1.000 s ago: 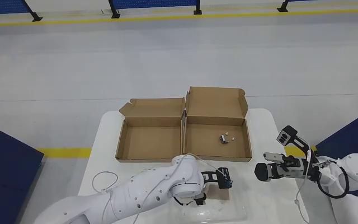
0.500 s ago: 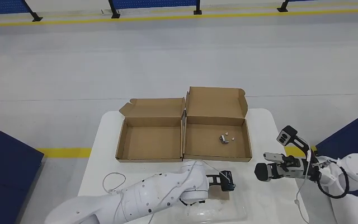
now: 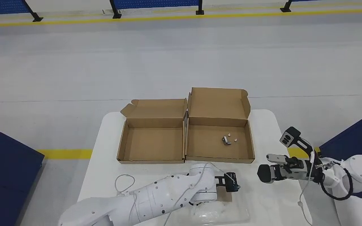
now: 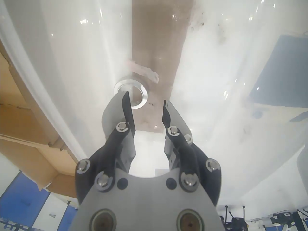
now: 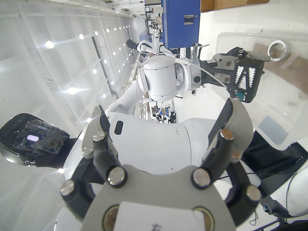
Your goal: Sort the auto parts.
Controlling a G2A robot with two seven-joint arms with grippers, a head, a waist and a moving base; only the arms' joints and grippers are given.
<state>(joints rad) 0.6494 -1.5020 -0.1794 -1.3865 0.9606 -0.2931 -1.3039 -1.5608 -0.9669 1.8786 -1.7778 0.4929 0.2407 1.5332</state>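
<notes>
Two open cardboard boxes [image 3: 151, 141] sit side by side; small pale parts [image 3: 228, 138] lie in the rt one. L wrist: left gripper [image 4: 147, 108] spread, empty, one tip just beside a shiny metal ring [image 4: 131, 92] in a clear plastic tray [image 4: 216, 78], pale clip [image 4: 144, 70] next to it. R wrist: right gripper [image 5: 165, 105] spread, empty.

place: factory-style robot lab | grey floor [image 3: 169, 62], yellow lines [image 3: 169, 17] | blue cabinet [image 5: 182, 17] | rows of ceiling lights [image 5: 49, 44]

Pale grey floor [image 3: 169, 56], smooth. Yellow stripe [image 3: 169, 18] along far edge; 2nd short stripe [image 3: 62, 153] left of white table [image 3: 266, 138]. Dark blue panels [image 3: 17, 175] at both sides. Blue cabinet [image 5: 182, 13], 2 metal handles. Rows of round ceiling lights [image 5: 96, 32], lit.
</notes>
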